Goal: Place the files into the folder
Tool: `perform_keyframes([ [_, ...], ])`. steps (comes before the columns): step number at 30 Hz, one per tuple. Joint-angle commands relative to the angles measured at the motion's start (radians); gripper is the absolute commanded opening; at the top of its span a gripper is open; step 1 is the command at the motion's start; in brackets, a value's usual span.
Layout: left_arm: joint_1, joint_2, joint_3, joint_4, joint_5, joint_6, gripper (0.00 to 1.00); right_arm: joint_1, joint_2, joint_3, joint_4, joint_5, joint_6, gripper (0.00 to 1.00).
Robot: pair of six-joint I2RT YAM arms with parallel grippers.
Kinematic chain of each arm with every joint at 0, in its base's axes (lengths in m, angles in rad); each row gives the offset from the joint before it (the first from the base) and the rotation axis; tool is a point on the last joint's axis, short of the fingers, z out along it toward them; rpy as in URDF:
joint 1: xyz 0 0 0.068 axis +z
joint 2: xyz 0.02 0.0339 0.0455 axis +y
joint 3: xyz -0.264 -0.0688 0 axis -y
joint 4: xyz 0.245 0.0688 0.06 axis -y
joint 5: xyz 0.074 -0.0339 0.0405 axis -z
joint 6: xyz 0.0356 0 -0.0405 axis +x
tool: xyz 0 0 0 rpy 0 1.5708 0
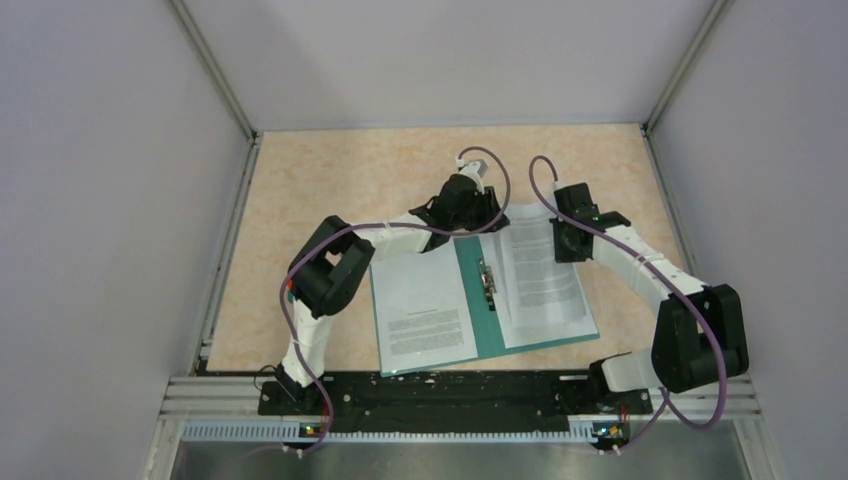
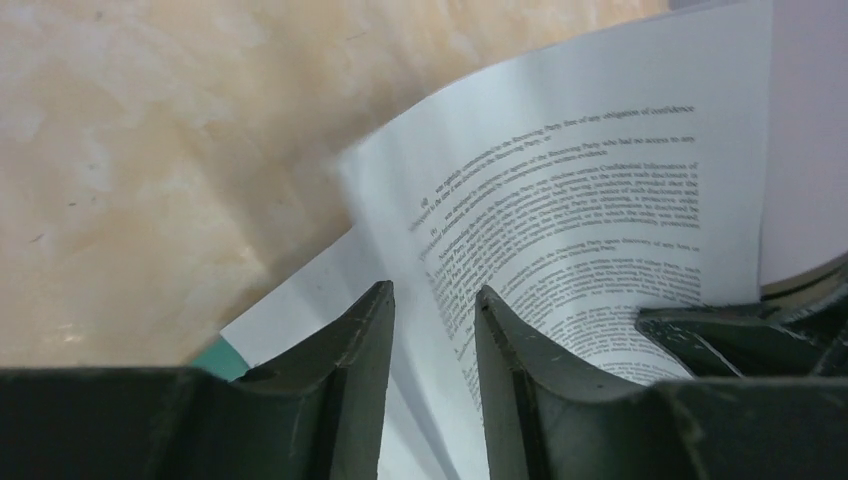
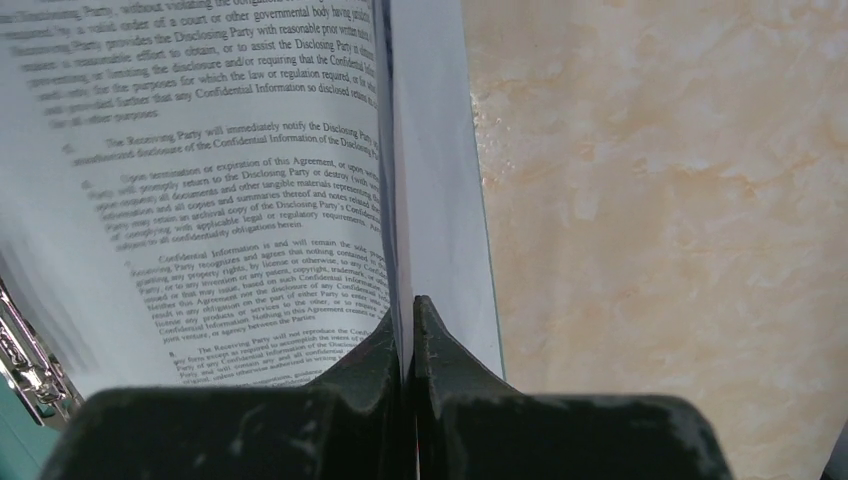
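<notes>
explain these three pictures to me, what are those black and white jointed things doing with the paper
Those are two robot arms, each ending in a two-finger gripper. The wide picture looks down from above; the other two come from a camera on each wrist. On the table lies an open teal folder with printed files on both halves. The right gripper is shut on the edge of the right-hand sheets. The left gripper, at the folder's far edge, has its fingers apart over a curved sheet and grips nothing.
</notes>
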Motion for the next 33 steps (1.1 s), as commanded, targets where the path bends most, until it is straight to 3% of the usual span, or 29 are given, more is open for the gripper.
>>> perform_keyframes([
  [1,0.000,-0.089,-0.018,-0.032,-0.133,0.049,0.44,-0.008,0.008,0.019,0.026,-0.023,-0.039,0.00],
  [4,0.005,-0.168,-0.059,-0.069,-0.216,0.056,0.48,-0.006,0.021,0.032,0.016,-0.050,-0.054,0.00],
  [8,0.018,-0.283,-0.104,-0.242,-0.366,0.036,0.50,0.004,0.036,0.066,-0.011,-0.070,-0.060,0.00],
  [11,0.024,-0.377,-0.164,-0.380,-0.465,-0.009,0.44,0.014,0.035,0.089,-0.030,-0.085,-0.060,0.00],
  [16,0.026,-0.517,-0.344,-0.430,-0.510,-0.085,0.36,0.023,0.022,0.120,-0.058,-0.147,-0.053,0.00],
  [25,0.030,-0.447,-0.380,-0.518,-0.486,-0.136,0.24,0.032,-0.023,0.135,-0.153,-0.188,-0.038,0.00],
  [33,0.043,-0.342,-0.355,-0.557,-0.485,-0.161,0.21,0.038,-0.041,0.143,-0.225,-0.209,-0.048,0.00],
])
